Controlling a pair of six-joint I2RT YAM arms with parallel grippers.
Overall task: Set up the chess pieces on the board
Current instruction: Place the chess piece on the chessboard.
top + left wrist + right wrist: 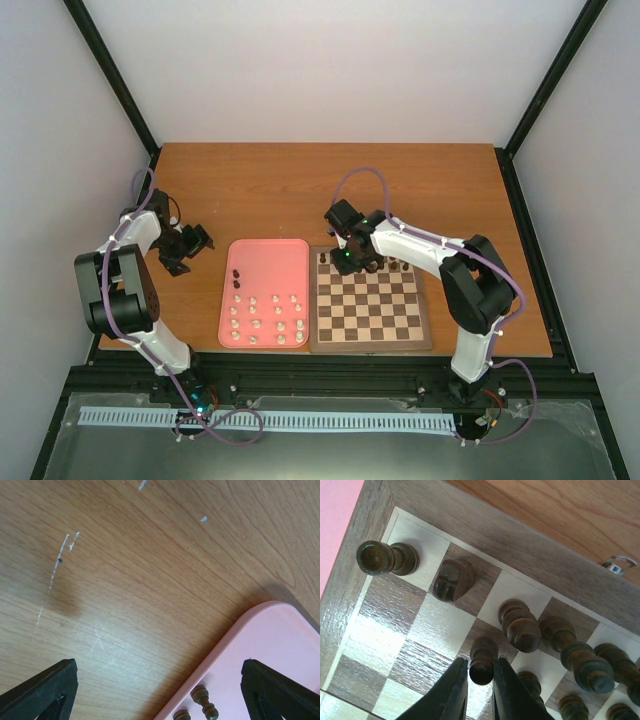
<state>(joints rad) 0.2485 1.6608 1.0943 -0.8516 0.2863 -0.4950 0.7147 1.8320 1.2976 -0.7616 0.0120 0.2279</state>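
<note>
Wooden board [370, 343]: right gripper [481, 667] pinched narrow on a dark pawn [482, 652] in its second row by the far-left corner, back-row pieces [520, 627] crowding close. Left of the board, a pink tray [268, 252] holds cream pieces [266, 318]; left gripper [190, 245] gapes wide beyond it.

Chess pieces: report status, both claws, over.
Left claw open, over table beside pink tray. Right claw close around dark pawn on board, grip unclear. White pieces, two dark ones waiting in tray. No obstruction seen.
</note>
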